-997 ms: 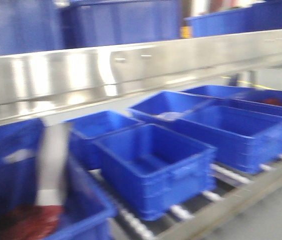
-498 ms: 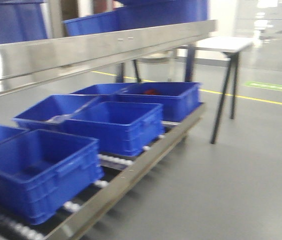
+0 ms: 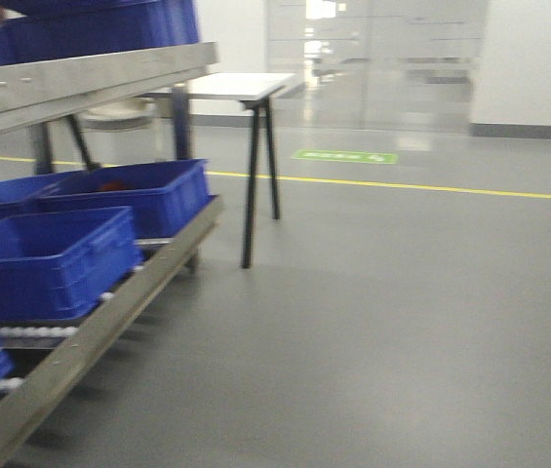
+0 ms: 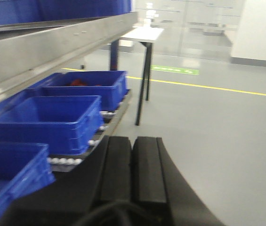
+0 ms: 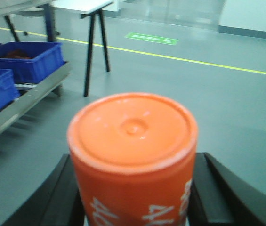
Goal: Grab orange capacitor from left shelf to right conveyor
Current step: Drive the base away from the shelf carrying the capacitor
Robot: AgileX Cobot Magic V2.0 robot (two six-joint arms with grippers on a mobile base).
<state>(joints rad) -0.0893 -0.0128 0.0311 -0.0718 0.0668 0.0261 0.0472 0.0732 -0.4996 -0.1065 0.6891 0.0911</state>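
One can, one gripper, that's all you're juggling right now. The right gripper (image 5: 140, 193) is clamping the orange capacitor (image 5: 133, 141), with its black fingers (image 5: 62, 197) pressing on opposite sides of the wall below the cap and the can standing upright. So the part is off the left shelf (image 3: 80, 83) and hanging over the grey floor (image 3: 402, 322). The shelf and its blue bins (image 3: 51, 258) are sitting off to the left, and the right conveyor isn't showing in any view. The left gripper (image 4: 133, 165) is carrying nothing, its two pads pressed flat together.

Handling-wise, I'm guessing it's stiff and not crushable — a hard cylinder, probably denser than it looks. The sleeve is looking smooth and a bit glossy, so I'm expecting it to be slippery, and round walls are just begging to twist or slide under a jolt. You're wanting the hold straight across the diameter on the side wall, not up on the cap rim. How far down the pads are reaching I can't tell — the can is hiding that.
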